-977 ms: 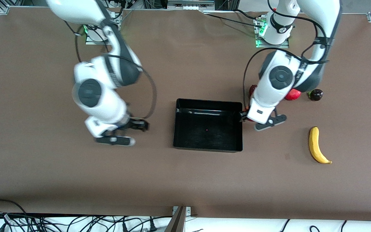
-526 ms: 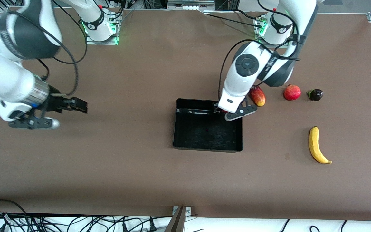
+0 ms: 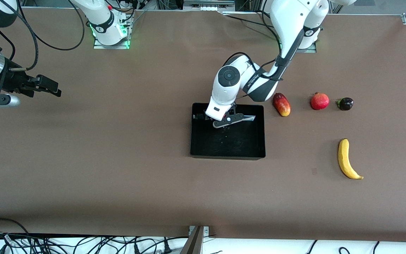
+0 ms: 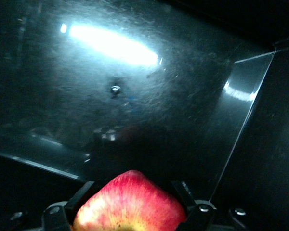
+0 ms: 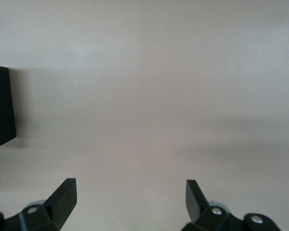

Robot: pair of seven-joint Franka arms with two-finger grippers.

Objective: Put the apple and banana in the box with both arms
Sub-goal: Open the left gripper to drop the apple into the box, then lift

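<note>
My left gripper (image 3: 225,119) is shut on the red apple (image 4: 130,204) and holds it over the black box (image 3: 197,150), inside its rim on the side toward the robots' bases. In the front view the apple is hidden under the gripper. The box's glossy floor (image 4: 149,101) fills the left wrist view. The yellow banana (image 3: 346,159) lies on the table toward the left arm's end, nearer the front camera than the other fruit. My right gripper (image 3: 49,86) is open and empty above the table at the right arm's end; its fingertips (image 5: 65,195) frame bare table.
A red-yellow mango (image 3: 281,104), a red pomegranate (image 3: 319,101) and a dark purple fruit (image 3: 345,103) lie in a row beside the box toward the left arm's end. A corner of the box (image 5: 0,108) shows in the right wrist view.
My left gripper carried the apple from beside the box to over its inside. My right arm swung away from the box toward its end of the table and rose.
</note>
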